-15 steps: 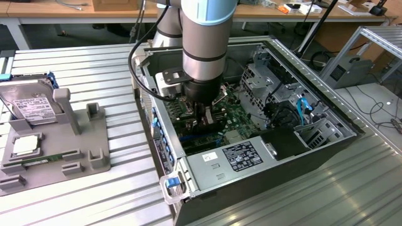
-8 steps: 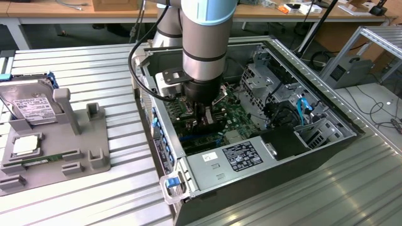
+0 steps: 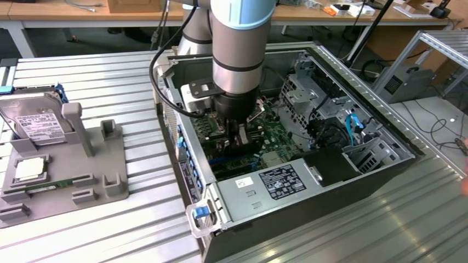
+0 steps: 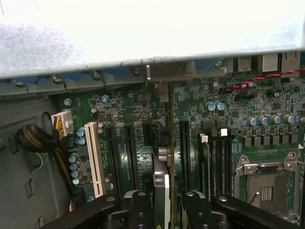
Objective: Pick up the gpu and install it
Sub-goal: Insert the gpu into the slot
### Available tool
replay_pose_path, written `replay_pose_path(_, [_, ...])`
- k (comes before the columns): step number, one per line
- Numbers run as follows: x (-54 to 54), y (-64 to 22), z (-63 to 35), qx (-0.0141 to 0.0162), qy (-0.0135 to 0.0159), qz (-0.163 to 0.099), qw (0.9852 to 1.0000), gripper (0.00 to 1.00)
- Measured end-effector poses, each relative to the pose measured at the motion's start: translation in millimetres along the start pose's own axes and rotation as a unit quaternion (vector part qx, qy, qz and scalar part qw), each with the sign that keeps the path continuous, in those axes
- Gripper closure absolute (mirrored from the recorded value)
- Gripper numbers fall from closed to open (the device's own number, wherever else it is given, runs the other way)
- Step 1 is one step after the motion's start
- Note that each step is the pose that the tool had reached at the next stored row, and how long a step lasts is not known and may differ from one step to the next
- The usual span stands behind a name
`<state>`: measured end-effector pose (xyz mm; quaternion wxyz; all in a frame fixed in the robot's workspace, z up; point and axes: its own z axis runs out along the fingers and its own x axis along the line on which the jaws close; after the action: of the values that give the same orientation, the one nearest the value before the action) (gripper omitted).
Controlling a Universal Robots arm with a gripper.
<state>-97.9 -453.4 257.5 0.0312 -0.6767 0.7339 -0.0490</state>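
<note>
Deep inside the open computer case [image 3: 343,104], my gripper [image 4: 164,202] grips the gpu [image 4: 164,143] edge-on over the motherboard [image 4: 267,119], jaws half closed; pickup done, seating apparently unfinished.

My exterior view looks down from above at the open computer case [image 3: 307,137]; my wrist view sits close inside it, both sharing the green motherboard [image 4: 143,114].

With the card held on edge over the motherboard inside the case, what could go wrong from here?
1. The gpu, gripped edge-on by the gripper, may miss its slot among the closely spaced parallel slots.
2. Its bracket end could catch on the case's rear wall.
</note>
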Motion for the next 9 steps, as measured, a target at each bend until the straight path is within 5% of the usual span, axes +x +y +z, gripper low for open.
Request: replay_pose_path(9, [-1.1, 0.1, 0.0, 0.0002, -0.0014, -0.011, 0.9999, 0.73])
